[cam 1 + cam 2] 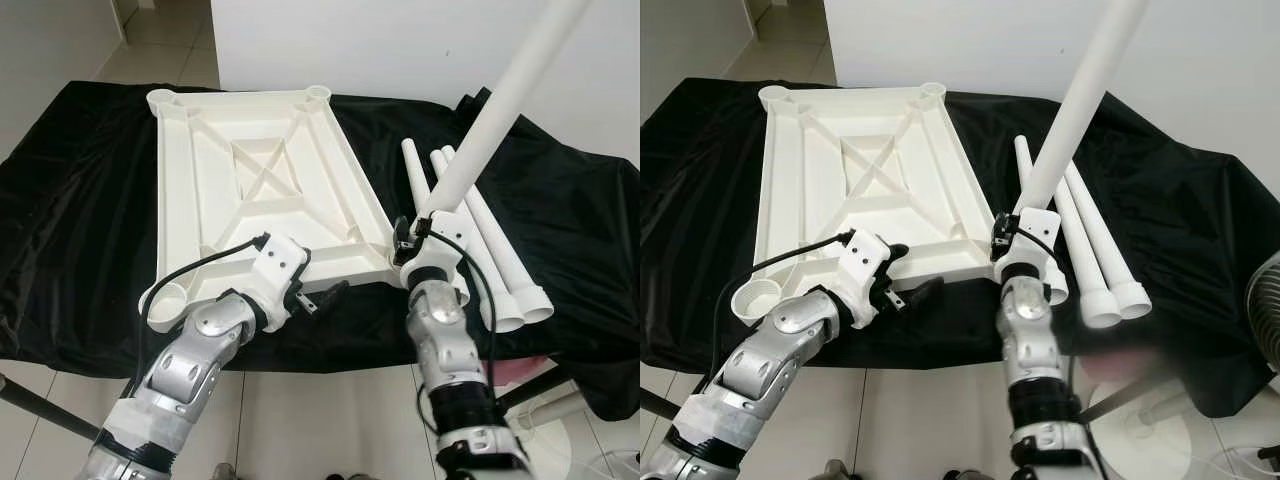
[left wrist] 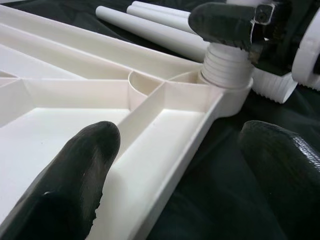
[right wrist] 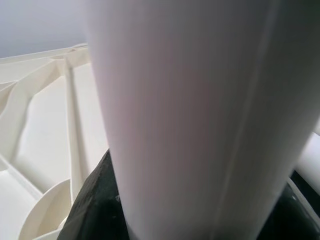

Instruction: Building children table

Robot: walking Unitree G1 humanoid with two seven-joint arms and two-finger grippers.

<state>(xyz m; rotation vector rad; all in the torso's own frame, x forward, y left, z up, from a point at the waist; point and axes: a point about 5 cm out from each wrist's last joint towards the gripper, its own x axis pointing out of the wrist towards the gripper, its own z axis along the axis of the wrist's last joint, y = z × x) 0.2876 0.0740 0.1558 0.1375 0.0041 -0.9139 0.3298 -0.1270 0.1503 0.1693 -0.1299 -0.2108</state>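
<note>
A white plastic tabletop (image 1: 255,190) lies upside down on a bench draped in black cloth (image 1: 70,200), its ribbed underside and crossed braces facing up. Round leg sockets sit at its corners: two at the far edge, toward 12 o'clock, and one open socket (image 1: 168,300) at the near-left corner, toward 8 o'clock.

The left hand (image 1: 322,297) rests at the tabletop's near edge, around 6 o'clock of the slab, fingers pointing toward 3 o'clock along that edge. In the left wrist view its two black fingers (image 2: 75,180) stand well apart, one lying over the tabletop's inner tray, the other over the black cloth outside the rim; they grip nothing.

At the near-right corner, a long white leg (image 1: 500,110) stands tilted, leaning up and away toward 1 o'clock, its threaded end (image 2: 225,67) seated in the corner socket. The right hand (image 1: 415,235) is closed around the lower part of this leg, just above the socket; the right wrist view shows the leg's smooth white shaft (image 3: 190,120) close up with a dark finger at its base.

Further toward 3 o'clock, three more white legs (image 1: 490,250) lie side by side on the cloth, just beside the tabletop, their threaded ends toward the near edge of the bench.
</note>
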